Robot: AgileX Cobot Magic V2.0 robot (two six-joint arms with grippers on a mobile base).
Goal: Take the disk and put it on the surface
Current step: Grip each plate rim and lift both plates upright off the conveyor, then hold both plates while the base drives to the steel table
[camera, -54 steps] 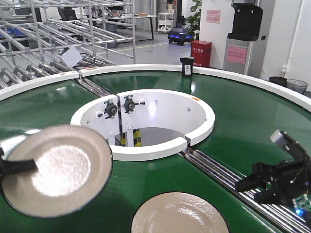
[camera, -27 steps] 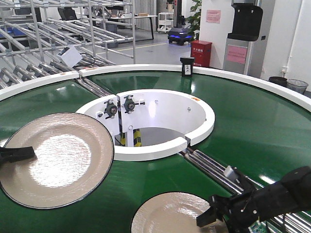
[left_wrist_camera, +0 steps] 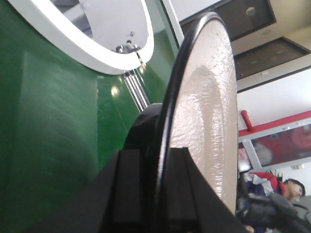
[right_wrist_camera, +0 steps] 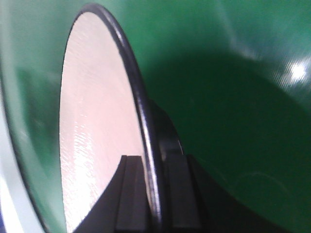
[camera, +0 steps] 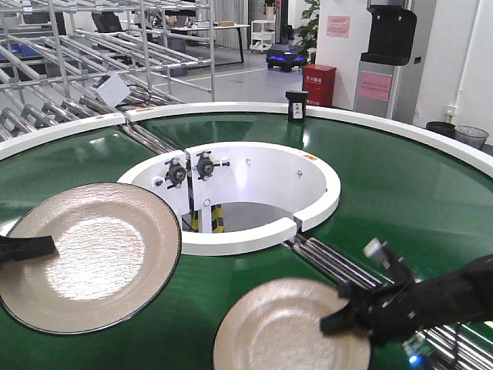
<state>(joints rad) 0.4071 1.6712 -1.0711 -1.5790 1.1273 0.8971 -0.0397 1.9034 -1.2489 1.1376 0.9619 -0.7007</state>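
Note:
Two beige disks with black rims are over the green belt. The left disk [camera: 88, 258] is held at its left rim by my left gripper [camera: 27, 248]. In the left wrist view that gripper [left_wrist_camera: 158, 155] is shut on the rim of the disk [left_wrist_camera: 209, 107], which shows edge-on. The front disk [camera: 289, 327] is held at its right rim by my right gripper [camera: 339, 316]. In the right wrist view that gripper [right_wrist_camera: 153, 162] is shut on the rim of the disk [right_wrist_camera: 97, 121]. The dark metal tabletop is out of view.
The green ring conveyor belt [camera: 400, 185] has a white inner rim [camera: 239, 239] around a central well and a white outer rim [camera: 231, 108]. Metal rollers [camera: 331, 266] cross the belt beside my right arm. A small black box [camera: 296, 105] stands on the far rim.
My right arm swung left from the rollers to the front disk and shut on its right rim; that disk has shifted up and right. The left disk steadied, barely moving in the last half second.

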